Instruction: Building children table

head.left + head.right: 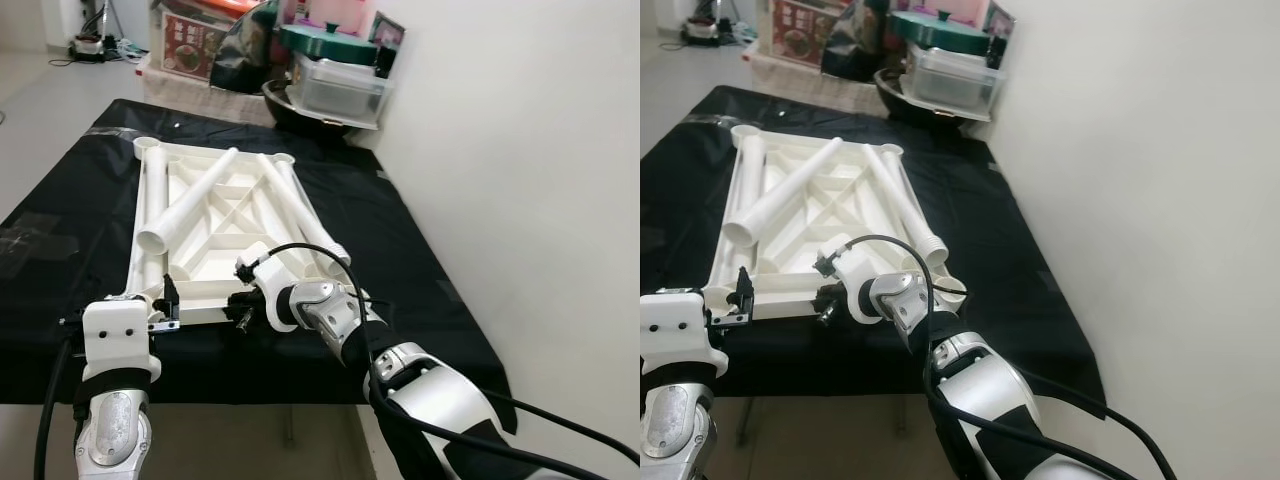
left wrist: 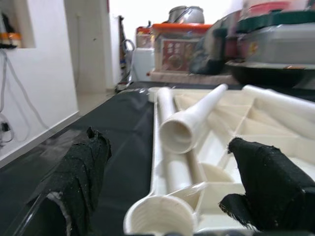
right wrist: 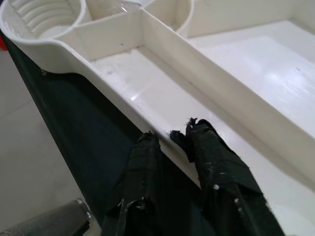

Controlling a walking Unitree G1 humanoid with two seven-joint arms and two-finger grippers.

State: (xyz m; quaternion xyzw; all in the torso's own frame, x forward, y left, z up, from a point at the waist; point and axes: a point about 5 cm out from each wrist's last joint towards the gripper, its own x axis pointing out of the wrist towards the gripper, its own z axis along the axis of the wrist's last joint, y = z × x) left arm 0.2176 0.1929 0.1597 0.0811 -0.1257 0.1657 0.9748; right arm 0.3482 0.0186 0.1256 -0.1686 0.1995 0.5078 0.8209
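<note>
The upturned white tabletop (image 1: 215, 215) lies near the worktop's (image 1: 420, 270) front edge: stiff, light, slick plastic. Right gripper (image 3: 170, 140) fingers pinch its near rim, the sensible hold; left gripper (image 2: 167, 172) fingers spread wide around the corner socket.

Two silver arms, glossy metal shells catching the light. The left arm (image 1: 112, 420) wears a boxy white block at the wrist with a black band beneath it, and a thick black cable runs down its outer side. The right arm (image 1: 420, 385) is built of rounded silver segments split by black joints, with a white cuff near the wrist and a thin black cable looping up over it. On the left gripper (image 2: 172, 191) the fingers (image 2: 81, 169) are matte black, rough and frayed at the edges. The right gripper (image 3: 173, 138) has the same black wrapping, speckled with white flecks.
</note>
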